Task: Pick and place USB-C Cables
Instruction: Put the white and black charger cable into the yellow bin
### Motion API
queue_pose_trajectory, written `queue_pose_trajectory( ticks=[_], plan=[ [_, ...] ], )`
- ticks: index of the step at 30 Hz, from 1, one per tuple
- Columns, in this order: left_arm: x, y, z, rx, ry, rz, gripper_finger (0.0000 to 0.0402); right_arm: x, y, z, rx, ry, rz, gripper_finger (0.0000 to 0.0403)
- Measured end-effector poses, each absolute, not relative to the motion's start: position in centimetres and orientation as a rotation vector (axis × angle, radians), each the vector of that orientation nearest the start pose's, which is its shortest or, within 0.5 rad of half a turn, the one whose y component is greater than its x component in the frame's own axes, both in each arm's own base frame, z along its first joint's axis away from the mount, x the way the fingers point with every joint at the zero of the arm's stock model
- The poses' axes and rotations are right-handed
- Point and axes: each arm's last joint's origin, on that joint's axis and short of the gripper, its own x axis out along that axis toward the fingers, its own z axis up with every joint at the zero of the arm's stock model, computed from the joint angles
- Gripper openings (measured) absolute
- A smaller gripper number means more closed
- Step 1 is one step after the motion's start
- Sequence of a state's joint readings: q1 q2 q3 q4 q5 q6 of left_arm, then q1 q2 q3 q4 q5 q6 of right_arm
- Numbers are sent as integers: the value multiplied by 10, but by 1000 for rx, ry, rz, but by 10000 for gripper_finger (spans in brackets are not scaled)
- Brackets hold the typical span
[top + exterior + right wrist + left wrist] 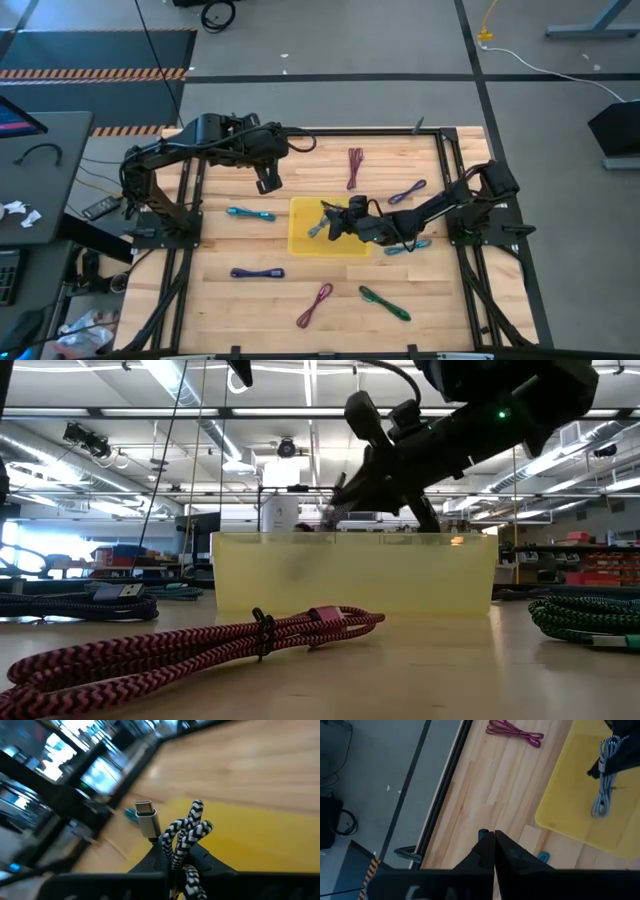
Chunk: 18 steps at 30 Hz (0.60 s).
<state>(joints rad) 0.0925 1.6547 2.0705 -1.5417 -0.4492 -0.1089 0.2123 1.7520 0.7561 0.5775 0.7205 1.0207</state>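
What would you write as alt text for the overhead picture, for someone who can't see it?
Seen from above, the right hand holds a grey cable over a yellow tray in the middle of a wooden table. The left hand hangs shut near the table's far edge, and maroon, purple, teal and green cables lie scattered around the tray.

A rectangular yellow tray (300,240) sits on a pale wooden table (330,290). The cable (182,837) over it is braided black and white. Others are maroon (355,165), purple (257,272), teal (250,213), magenta (314,305) and green (385,302).
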Motion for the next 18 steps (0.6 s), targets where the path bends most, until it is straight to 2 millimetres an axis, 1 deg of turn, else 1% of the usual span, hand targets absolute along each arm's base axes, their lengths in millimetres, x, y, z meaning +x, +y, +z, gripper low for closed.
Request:
queue_pose_trajectory(
  ticks=[4, 8, 11, 14, 18],
  plan=[
    [280, 39, 436, 107, 1089, 542, 4, 327, 47, 155, 779, 120, -659, 16],
    [280, 39, 436, 107, 1088, 543, 4, 328, 41, 161, 769, 136, -627, 16],
    [280, 39, 436, 105, 1088, 543, 4, 329, 35, 167, 746, 196, -603, 16],
    [280, 39, 436, 105, 1088, 543, 4, 334, 28, 183, 704, 344, -524, 16],
    [280, 39, 436, 106, 1089, 543, 4, 340, 18, 206, 599, 628, -383, 16]
  ],
)
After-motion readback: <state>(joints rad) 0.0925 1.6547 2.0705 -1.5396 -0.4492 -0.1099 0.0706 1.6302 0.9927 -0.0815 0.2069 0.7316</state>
